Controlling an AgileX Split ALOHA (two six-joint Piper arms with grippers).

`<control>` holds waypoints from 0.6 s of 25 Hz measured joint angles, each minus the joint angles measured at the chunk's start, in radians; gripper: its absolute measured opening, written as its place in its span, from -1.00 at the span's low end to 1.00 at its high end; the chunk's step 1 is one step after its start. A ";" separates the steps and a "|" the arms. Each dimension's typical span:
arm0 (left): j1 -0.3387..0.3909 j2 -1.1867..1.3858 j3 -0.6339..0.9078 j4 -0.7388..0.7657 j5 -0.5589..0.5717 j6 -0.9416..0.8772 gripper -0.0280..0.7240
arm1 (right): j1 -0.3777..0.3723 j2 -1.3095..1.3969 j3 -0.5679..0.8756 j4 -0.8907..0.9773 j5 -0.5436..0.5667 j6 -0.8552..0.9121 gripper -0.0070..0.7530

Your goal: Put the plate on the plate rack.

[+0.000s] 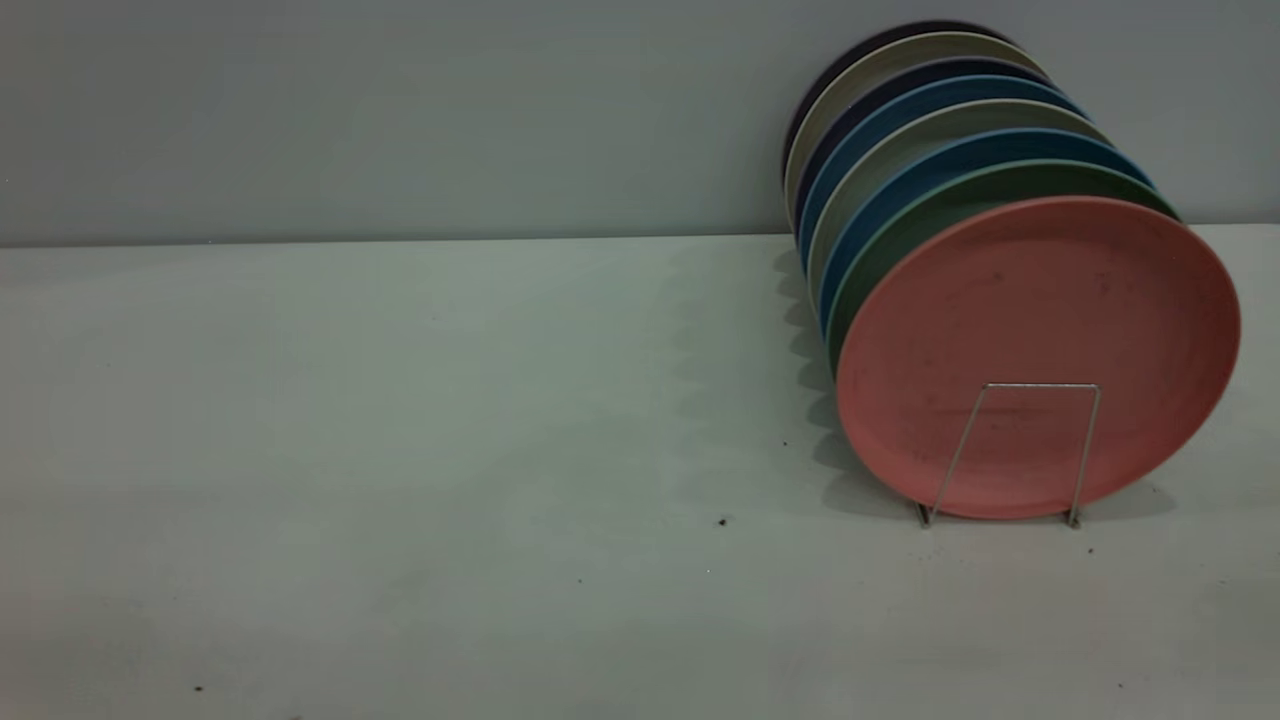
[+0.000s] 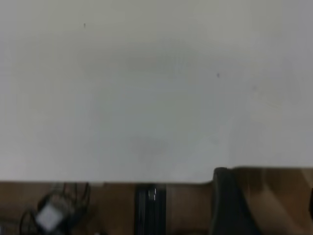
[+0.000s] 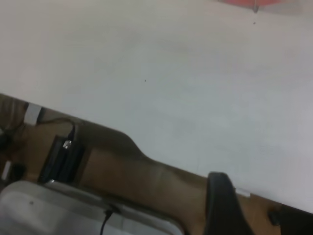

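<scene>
Since the plate stood on edge at the right of the frame, propped by the rack's front loop and leaning on the other plates, it looked placed already. Both grippers were part open. Tabletop was otherwise bare.

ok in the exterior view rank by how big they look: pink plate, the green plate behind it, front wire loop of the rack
1. pink plate, whole face showing
2. green plate, only a crescent visible, so true size unsure
3. front wire loop of the plate rack, smallest
</scene>
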 joint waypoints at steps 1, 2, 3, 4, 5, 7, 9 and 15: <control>0.000 -0.029 0.001 -0.001 0.000 0.001 0.21 | 0.000 -0.025 0.012 -0.001 0.000 -0.006 0.23; 0.000 -0.050 0.001 -0.001 0.000 0.001 0.21 | 0.000 -0.057 0.027 -0.005 0.000 -0.018 0.23; 0.000 -0.075 0.001 -0.001 0.000 0.001 0.21 | 0.000 -0.087 0.041 -0.010 0.000 -0.028 0.23; 0.000 -0.099 0.001 -0.001 0.000 0.001 0.21 | 0.000 -0.116 0.051 -0.020 0.000 -0.034 0.23; 0.000 -0.121 0.001 0.000 0.000 0.002 0.21 | 0.000 -0.138 0.063 -0.031 -0.001 -0.036 0.23; 0.000 -0.158 0.001 0.000 0.000 0.013 0.21 | 0.008 -0.185 0.078 -0.049 -0.004 -0.043 0.23; -0.003 -0.189 0.001 0.000 0.001 0.029 0.21 | 0.032 -0.219 0.080 -0.061 -0.014 -0.049 0.23; -0.033 -0.229 0.002 0.000 0.001 0.045 0.21 | 0.119 -0.269 0.084 -0.131 -0.026 -0.036 0.23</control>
